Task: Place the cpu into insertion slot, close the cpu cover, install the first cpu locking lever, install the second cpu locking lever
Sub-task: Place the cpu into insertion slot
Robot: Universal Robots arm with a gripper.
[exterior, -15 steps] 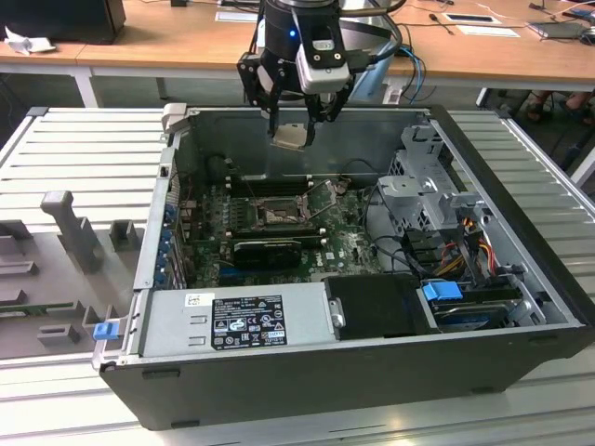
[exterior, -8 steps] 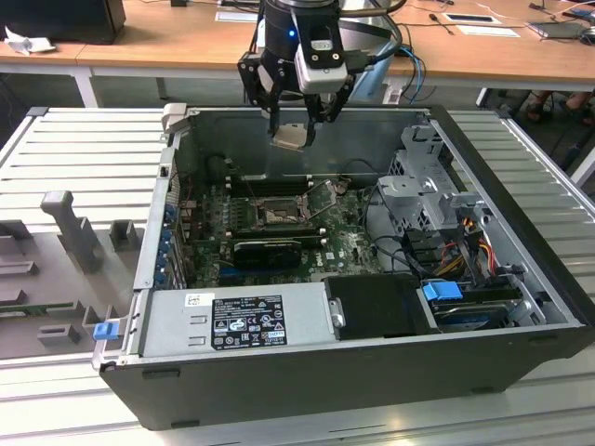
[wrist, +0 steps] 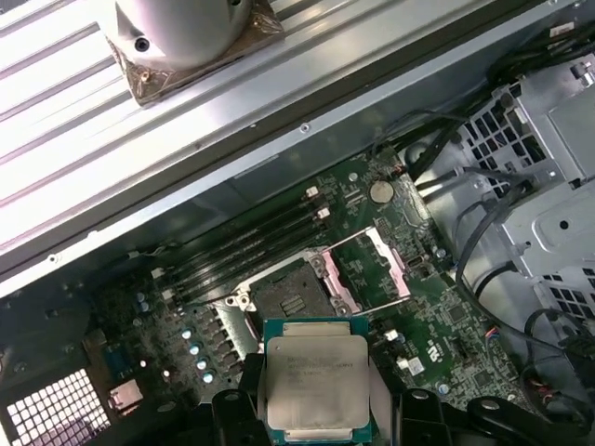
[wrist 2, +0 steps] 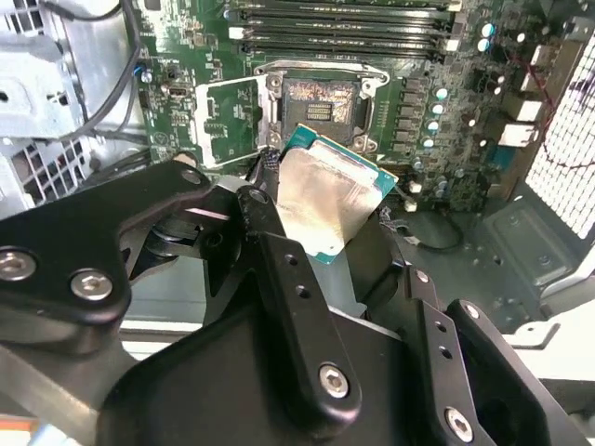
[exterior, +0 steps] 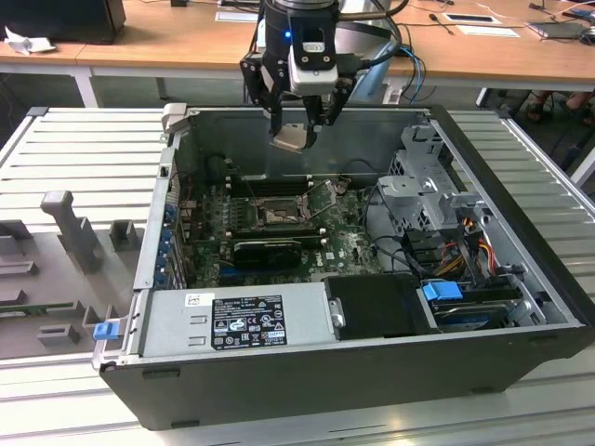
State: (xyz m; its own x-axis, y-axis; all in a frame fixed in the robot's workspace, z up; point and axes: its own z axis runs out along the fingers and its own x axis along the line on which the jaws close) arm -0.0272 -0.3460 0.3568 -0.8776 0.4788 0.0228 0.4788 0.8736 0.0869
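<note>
Closest to you in both wrist views are the black links of the end effector (wrist 2: pixel 327 228), its two fingers (wrist 2: pixel 267 209) pressed against opposite edges of the cpu (wrist 2: pixel 330 200), so it is clamped on the chip. The cpu is held in the air with its dull silver top (wrist: pixel 314 390) facing the first wrist camera; in the second wrist view it sits tilted, its green rim showing.

In the exterior view you see the cpu (exterior: pixel 290 137) hanging under the end effector (exterior: pixel 296 128), above the open computer case (exterior: pixel 521 214) and near the case wall farthest from that camera, well apart from the board below. The insertion slot (wrist 2: pixel 316 102) lies uncovered, its dark centre exposed. The cpu cover (wrist 2: pixel 228 121) is swung open, just beside the slot and hinged at one of its edges. Long memory slots (wrist 2: pixel 344 28) run along the slot's other side. The case rests on the ribbed metal bench (exterior: pixel 84 139).
</note>
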